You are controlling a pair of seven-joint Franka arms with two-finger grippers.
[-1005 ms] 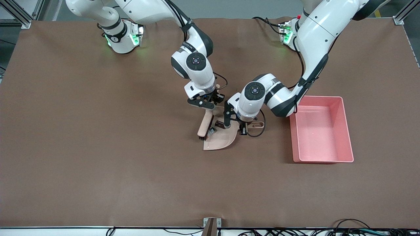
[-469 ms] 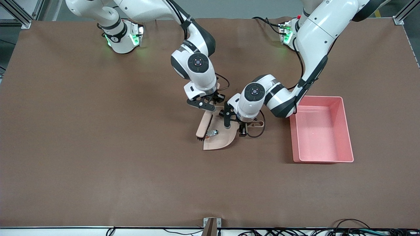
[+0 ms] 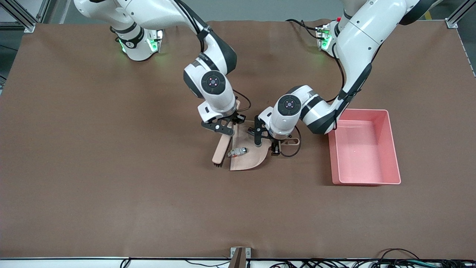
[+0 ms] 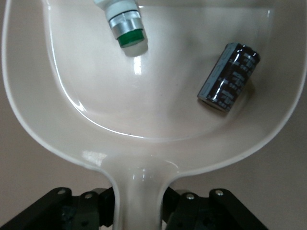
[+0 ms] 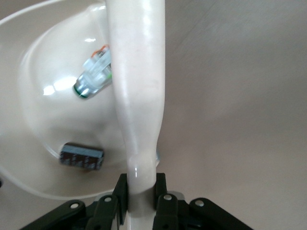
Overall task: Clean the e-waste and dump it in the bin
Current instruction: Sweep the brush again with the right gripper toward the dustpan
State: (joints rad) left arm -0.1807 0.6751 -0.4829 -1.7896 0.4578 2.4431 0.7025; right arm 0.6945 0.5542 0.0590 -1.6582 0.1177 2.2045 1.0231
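Note:
The pale beige dustpan lies on the table at mid-table. My left gripper is shut on its handle, as the left wrist view shows. In the pan lie the white block with a grey end and the black cylinder. My right gripper is shut on the beige brush, which hangs just outside the pan's open edge, toward the right arm's end. The pink bin stands toward the left arm's end, with nothing visible inside.
Brown cloth covers the whole table. A black cable loops beside the dustpan handle. The bin's near wall is a short way from the left arm's forearm. A small bracket sits at the table's front edge.
My right gripper has carried the brush off the dustpan toward the right arm's end. The white block now lies uncovered in the pan. The left gripper and dustpan have barely moved.

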